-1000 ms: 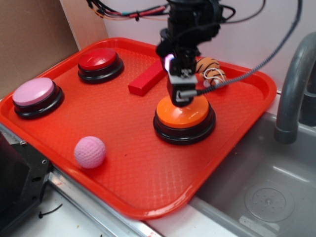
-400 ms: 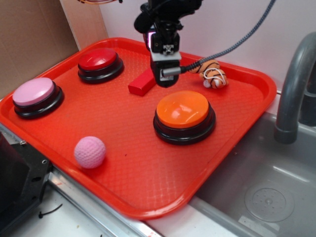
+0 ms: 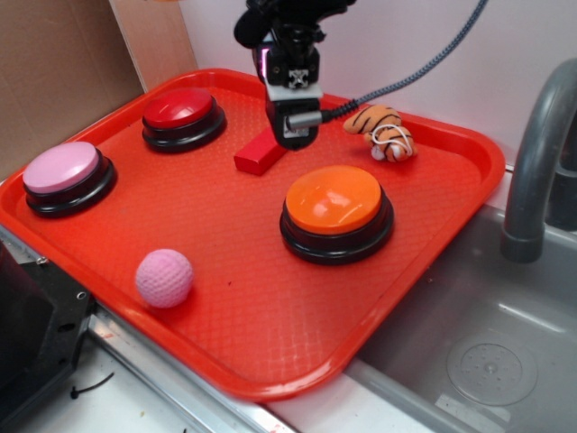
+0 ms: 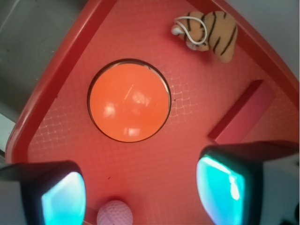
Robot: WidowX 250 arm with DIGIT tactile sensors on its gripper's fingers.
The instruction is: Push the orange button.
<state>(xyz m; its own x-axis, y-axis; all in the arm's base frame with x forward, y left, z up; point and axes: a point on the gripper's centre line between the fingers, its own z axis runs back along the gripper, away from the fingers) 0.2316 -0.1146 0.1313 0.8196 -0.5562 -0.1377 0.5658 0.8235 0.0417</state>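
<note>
Claw [image 3: 294, 135] hangs spread — clear above the orange button [image 3: 334, 200], holding nothing.

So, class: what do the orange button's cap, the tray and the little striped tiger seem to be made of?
Orange button cap: likely glossy hard plastic, since it shows bright highlights. Tray: probably moulded plastic, with a fine grid texture. Tiger: seemingly soft plush fabric, with a fuzzy, matte surface.

Red textured plastic tray [image 3: 270, 343], sitting beside a grey sink. On it: large glossy orange dome button on black base [image 3: 335, 209] right of centre; red-capped button [image 3: 182, 115] at back left; pink-capped button [image 3: 65, 175] far left; pink dimpled ball [image 3: 164, 277] near front edge; red rectangular block [image 3: 260, 153] and striped orange tiger toy [image 3: 382, 129] toward the back.
</note>
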